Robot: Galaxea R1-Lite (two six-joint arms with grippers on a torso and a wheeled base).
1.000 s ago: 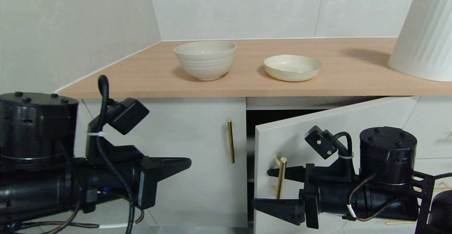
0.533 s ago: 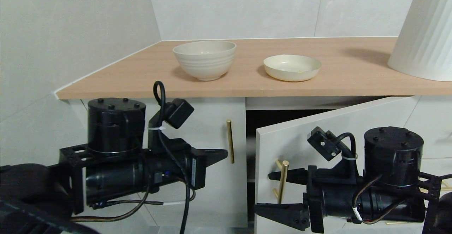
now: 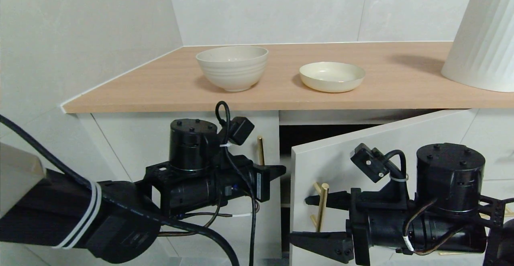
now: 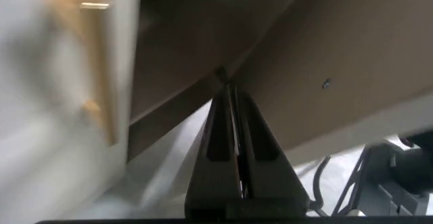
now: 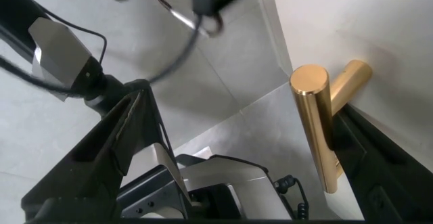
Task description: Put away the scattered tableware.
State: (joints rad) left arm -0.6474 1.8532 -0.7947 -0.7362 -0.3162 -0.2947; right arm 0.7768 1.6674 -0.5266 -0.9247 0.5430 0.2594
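A deep cream bowl (image 3: 232, 67) and a shallow cream plate (image 3: 332, 76) stand side by side on the wooden countertop (image 3: 160, 89). Below it, the right cabinet door (image 3: 341, 149) is ajar. Its gold handle (image 3: 321, 207) (image 5: 316, 126) lies between the fingers of my open right gripper (image 3: 312, 220) (image 5: 240, 119), close to one finger. My left gripper (image 3: 281, 170) (image 4: 229, 95) is shut and empty. Its tip points at the dark gap between the two doors, beside the left door's gold handle (image 3: 261, 149) (image 4: 98, 82).
A large white ribbed lampshade (image 3: 482, 37) stands on the counter at the far right. The left cabinet door (image 3: 128, 145) is closed. White tiled walls enclose the counter at the back and left. Counter room lies free between the plate and the lampshade.
My left arm has swung far to the right and forward, bringing its shut gripper up to the gap between the doors. The right gripper has barely shifted at the handle.
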